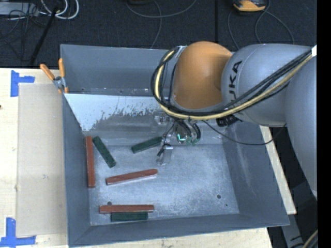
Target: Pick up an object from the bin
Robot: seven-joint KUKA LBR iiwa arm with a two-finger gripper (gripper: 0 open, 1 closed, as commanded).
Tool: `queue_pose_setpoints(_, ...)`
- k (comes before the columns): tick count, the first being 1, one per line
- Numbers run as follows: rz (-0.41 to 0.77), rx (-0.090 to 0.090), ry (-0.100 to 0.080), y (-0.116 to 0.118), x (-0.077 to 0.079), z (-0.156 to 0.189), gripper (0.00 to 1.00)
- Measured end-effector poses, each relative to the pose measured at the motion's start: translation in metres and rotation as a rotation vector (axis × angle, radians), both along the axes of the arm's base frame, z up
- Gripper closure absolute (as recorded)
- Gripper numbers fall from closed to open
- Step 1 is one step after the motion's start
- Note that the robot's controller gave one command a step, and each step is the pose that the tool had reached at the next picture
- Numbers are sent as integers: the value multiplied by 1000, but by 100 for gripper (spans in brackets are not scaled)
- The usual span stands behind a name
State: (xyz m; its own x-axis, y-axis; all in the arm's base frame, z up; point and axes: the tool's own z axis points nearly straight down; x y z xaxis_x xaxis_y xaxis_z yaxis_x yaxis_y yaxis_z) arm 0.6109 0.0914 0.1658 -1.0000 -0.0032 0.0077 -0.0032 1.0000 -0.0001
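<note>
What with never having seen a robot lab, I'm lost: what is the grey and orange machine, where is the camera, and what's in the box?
That is a grey robot arm with an orange cover, reaching in from the right. One camera looks down from above. The arm's gripper hangs low in a grey metal bin, at the right end of a slanting dark green flat stick. Two more green sticks lie left and front; three red-brown flat sticks along the left wall, mid-floor and front. Whether it holds anything is unclear.
</note>
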Motion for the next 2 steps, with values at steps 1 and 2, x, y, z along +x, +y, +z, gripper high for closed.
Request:
queue_pose_setpoints(1, 67, 2, -8, -22, 3, -97, 0)
queue_pose_setpoints(2, 65, 2, -14, -21, 6, -89, 100)
